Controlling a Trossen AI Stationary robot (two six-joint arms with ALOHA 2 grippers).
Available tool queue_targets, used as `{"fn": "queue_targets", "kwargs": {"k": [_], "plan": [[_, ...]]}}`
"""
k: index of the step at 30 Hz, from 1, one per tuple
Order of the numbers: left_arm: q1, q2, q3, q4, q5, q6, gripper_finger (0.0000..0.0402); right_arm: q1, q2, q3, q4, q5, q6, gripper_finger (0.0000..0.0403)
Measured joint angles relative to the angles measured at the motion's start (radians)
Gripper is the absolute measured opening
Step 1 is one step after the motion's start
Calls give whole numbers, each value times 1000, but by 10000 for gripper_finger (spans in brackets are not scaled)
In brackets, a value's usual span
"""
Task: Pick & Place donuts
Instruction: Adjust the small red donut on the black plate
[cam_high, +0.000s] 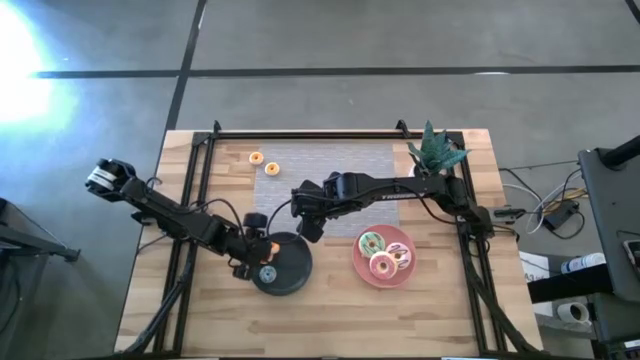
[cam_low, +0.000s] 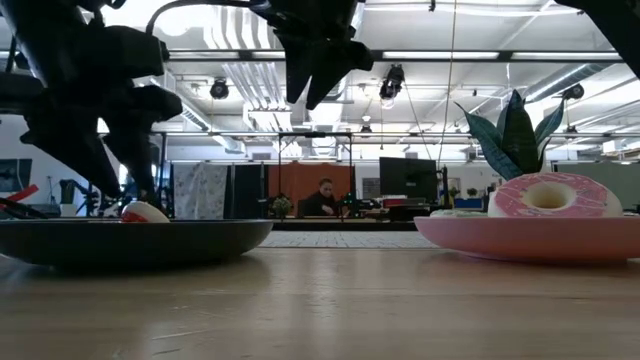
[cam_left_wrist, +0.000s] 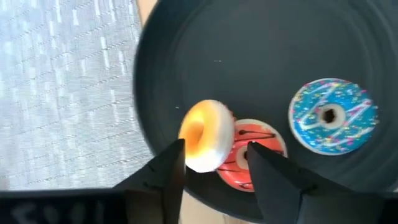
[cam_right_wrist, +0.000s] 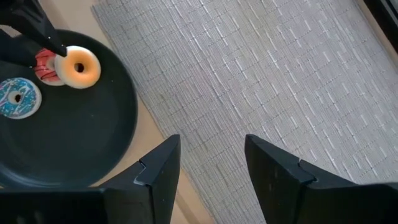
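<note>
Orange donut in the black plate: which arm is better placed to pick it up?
Left. The left hand is open just above the orange donut in the black plate; the right hand is empty over the mat.

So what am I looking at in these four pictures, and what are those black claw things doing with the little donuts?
It is a robot with two dark arms at a wooden table. One picture looks straight down, one looks level across the tabletop, and two come from cameras on the arms' wrists. The left gripper is partly open just above an orange donut in the black plate, where a red donut and a blue donut also lie. The right gripper is open and empty above the grey mat. A pink plate holds three larger donuts. Two more small donuts sit on the mat, and a plant stands in a corner.
</note>
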Motion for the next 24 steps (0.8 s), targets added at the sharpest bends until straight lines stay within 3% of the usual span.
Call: {"fn": "queue_targets", "kwargs": {"k": [18, 24], "plan": [[0, 110, -1, 5, -41, 59, 158, -1, 0, 0, 2, 22, 0, 171], [0, 107, 9, 8, -41, 55, 145, -1, 0, 0, 1, 22, 0, 171]]}}
